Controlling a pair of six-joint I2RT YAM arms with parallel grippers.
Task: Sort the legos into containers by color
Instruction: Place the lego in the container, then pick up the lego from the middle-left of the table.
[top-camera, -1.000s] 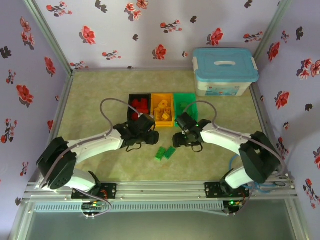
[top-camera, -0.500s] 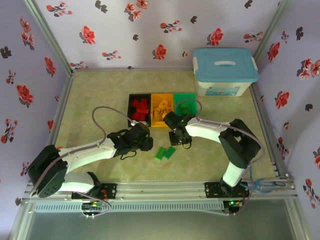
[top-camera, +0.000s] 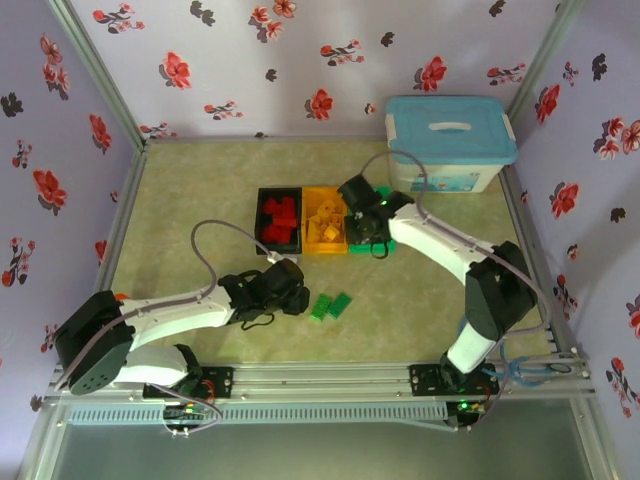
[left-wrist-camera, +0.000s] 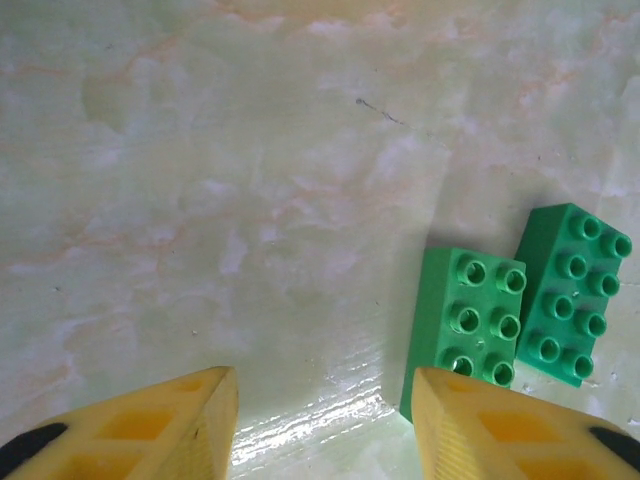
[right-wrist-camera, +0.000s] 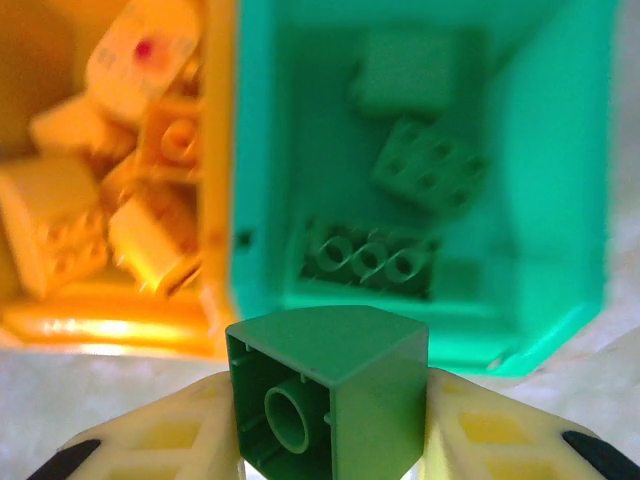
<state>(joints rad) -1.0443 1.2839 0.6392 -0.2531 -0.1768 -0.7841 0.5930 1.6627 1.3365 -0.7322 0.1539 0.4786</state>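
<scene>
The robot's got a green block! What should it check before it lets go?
1. Right gripper shut on the green brick: ok.
2. Brick colour matches the green bin ahead: ok.
3. Brick fully over that bin, not the yellow-orange bin: cannot tell.
4. Free room inside the green bin: ok.
5. Left gripper open, by the loose green bricks on the table: ok.

I've got bare table (top-camera: 190, 200) left of the black bin (top-camera: 262, 240); right arm (top-camera: 430, 240) overhangs the green bin (right-wrist-camera: 590, 150), lidded white box (top-camera: 450, 145) blocks back-right, two green bricks (top-camera: 331, 305) crowd my left gripper (left-wrist-camera: 320, 400).
</scene>
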